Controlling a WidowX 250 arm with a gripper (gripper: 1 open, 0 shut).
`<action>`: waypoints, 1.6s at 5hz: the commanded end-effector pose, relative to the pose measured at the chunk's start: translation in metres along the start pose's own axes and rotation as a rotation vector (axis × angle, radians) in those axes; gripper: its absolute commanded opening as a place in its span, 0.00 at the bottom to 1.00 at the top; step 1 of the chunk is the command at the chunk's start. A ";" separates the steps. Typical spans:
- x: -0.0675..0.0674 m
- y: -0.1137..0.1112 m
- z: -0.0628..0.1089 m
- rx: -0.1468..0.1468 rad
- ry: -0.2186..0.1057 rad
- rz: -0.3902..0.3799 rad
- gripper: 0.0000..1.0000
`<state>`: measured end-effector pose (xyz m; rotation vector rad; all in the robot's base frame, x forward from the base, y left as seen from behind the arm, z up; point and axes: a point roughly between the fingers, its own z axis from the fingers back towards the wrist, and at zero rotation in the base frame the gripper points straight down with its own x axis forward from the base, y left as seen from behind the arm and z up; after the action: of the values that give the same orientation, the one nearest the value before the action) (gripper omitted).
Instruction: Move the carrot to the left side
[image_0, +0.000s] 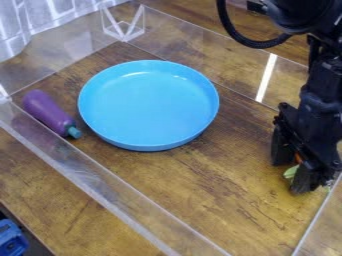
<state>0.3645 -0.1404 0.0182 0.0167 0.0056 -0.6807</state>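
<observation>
The carrot (293, 172) lies on the wooden table at the far right. Only its pale green top and a sliver of orange show between the black fingers. My gripper (303, 168) is lowered straight down over it, with one finger on each side, and looks closed on it at table level. Most of the carrot is hidden by the gripper. The left side of the table, where the purple eggplant (50, 112) lies, is far from the gripper.
A big blue plate (147, 103) sits in the middle of the table, between the gripper and the left side. Clear plastic walls (80, 170) border the table at the front left, the back and the right, close to the gripper.
</observation>
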 end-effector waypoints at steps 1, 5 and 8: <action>-0.003 0.010 -0.002 0.002 -0.001 0.015 0.00; 0.000 0.014 -0.001 0.010 -0.022 -0.005 0.00; 0.002 0.016 0.001 0.016 -0.037 -0.020 0.00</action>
<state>0.3708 -0.1419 0.0192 0.0187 -0.0316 -0.7330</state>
